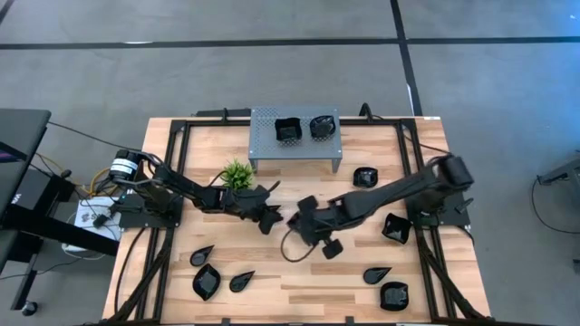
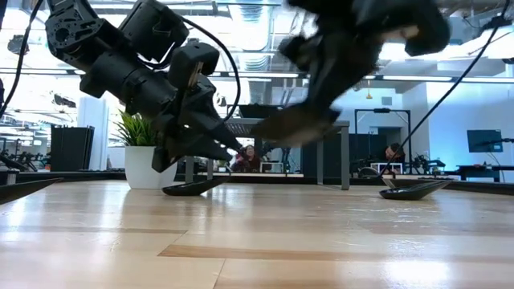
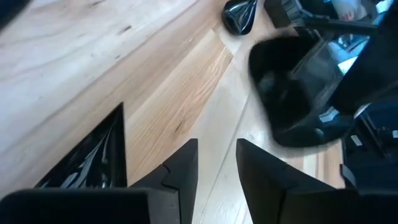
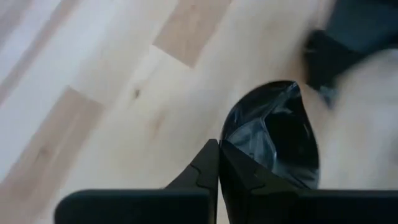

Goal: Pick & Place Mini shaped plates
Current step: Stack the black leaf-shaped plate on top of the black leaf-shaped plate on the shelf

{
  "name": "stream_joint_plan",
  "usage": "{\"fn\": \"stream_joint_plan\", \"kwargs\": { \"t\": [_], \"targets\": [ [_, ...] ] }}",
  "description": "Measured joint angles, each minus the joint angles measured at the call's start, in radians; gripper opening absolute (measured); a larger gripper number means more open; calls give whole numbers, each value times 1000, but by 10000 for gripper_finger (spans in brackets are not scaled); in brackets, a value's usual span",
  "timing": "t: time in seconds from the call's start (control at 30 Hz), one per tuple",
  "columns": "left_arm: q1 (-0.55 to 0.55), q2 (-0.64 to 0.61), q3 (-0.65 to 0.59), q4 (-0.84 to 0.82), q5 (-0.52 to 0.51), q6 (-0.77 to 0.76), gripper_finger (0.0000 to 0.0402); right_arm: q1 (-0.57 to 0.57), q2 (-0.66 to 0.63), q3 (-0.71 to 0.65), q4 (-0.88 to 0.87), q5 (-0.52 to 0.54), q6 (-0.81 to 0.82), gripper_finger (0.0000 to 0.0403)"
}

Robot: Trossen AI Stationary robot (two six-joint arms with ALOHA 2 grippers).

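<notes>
The mini shaped plates are glossy black dishes scattered over the wooden table. My right gripper [image 4: 219, 163], near the table's middle [image 1: 304, 217], is shut on one leaf-shaped dish [image 4: 273, 137], which shows blurred and above the table in the low view [image 2: 293, 124]. My left gripper [image 3: 217, 165] is open and hovers low just left of it [image 1: 267, 215], holding nothing. Another dish [image 2: 193, 187] rests on the table under the left gripper and appears beside its finger [image 3: 87, 162]. Two dishes [image 1: 288, 130] [image 1: 321, 127] sit on the grey perforated stand. My right gripper pinches the leaf-shaped dish by its rim [image 4: 233, 148] at the broad end nearest the wrist, between the two fingers. The dish sticks out forward past the fingertips. It is lifted clear of the table and tilted [image 2: 293, 124].
More black dishes lie near the left front corner [image 1: 207, 282], the right front corner [image 1: 394, 294] and the right side [image 1: 396, 228] [image 1: 365, 177]. The grey stand [image 1: 294, 149] is at the far edge, with a small green plant [image 1: 237, 174] beside it. Black frame rails run along both sides.
</notes>
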Motion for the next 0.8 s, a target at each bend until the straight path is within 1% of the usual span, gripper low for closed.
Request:
{"fn": "stream_joint_plan", "kwargs": {
  "t": [0.1,0.17,0.2,0.27,0.4,0.47,0.5,0.53,0.6,0.67,0.73,0.8],
  "targets": [
    [8,0,0,20,0,0,109,7,-115,0,-97,145,-43,1],
    [14,0,0,31,0,0,107,-9,-201,0,-167,240,-94,1],
    [18,0,0,32,0,0,107,-26,-241,0,-193,271,-118,1],
    [24,0,0,33,0,9,106,-82,-323,-11,-209,282,-186,1],
    [36,0,0,40,0,79,106,-258,-466,-88,-163,233,-420,1],
    [44,0,0,42,0,84,106,-367,-513,-134,-109,229,-509,1],
    [48,0,0,43,1,85,106,-421,-529,-154,-98,209,-555,1],
    [52,0,0,47,4,86,106,-473,-540,-171,-89,178,-606,1],
    [62,0,0,53,18,86,106,-572,-545,-201,-59,83,-727,1],
    [73,0,0,56,27,86,106,-646,-534,-219,-52,-6,-897,1],
    [83,0,0,56,30,86,106,-696,-513,-220,-33,-49,-1071,0],
    [90,0,0,57,30,86,106,-724,-492,-220,14,-55,-1173,0]
  ]
}}
